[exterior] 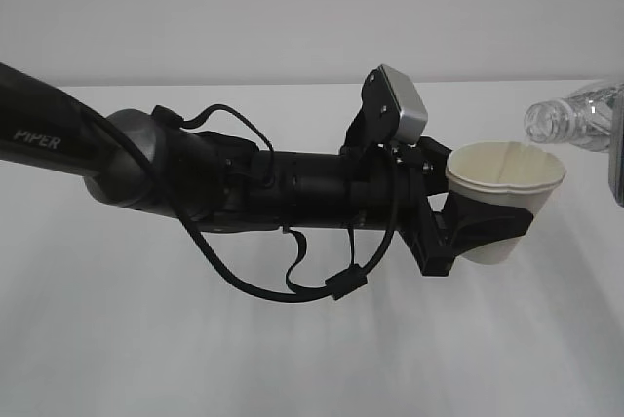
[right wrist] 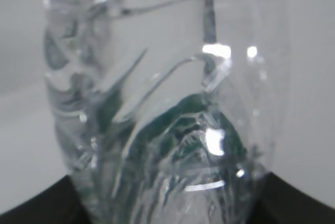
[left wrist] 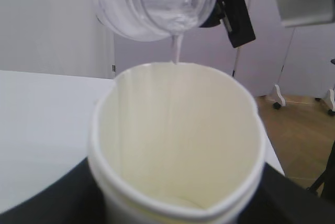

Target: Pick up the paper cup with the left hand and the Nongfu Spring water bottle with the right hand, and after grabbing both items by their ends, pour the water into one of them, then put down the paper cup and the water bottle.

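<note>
The white paper cup (exterior: 505,193) hangs above the table, upright, with my left gripper (exterior: 483,227) around its lower body. From the left wrist the cup (left wrist: 175,145) fills the view, its cream inside dented at the near rim. The clear Nongfu Spring water bottle (exterior: 575,117) lies tipped at the right edge, mouth toward the cup. Its mouth (left wrist: 157,4) sits just above the cup's far rim, and a thin stream of water (left wrist: 177,51) falls into the cup. The bottle's ribbed body (right wrist: 162,119) fills the right wrist view, my right gripper (right wrist: 165,203) shut on it.
The white table (exterior: 292,339) lies below both arms, against a pale wall. The left arm lettered PIPER (exterior: 58,139), with loose black cables (exterior: 292,281), stretches across the middle. Past the table's right edge is wooden floor with white stand legs (left wrist: 277,98).
</note>
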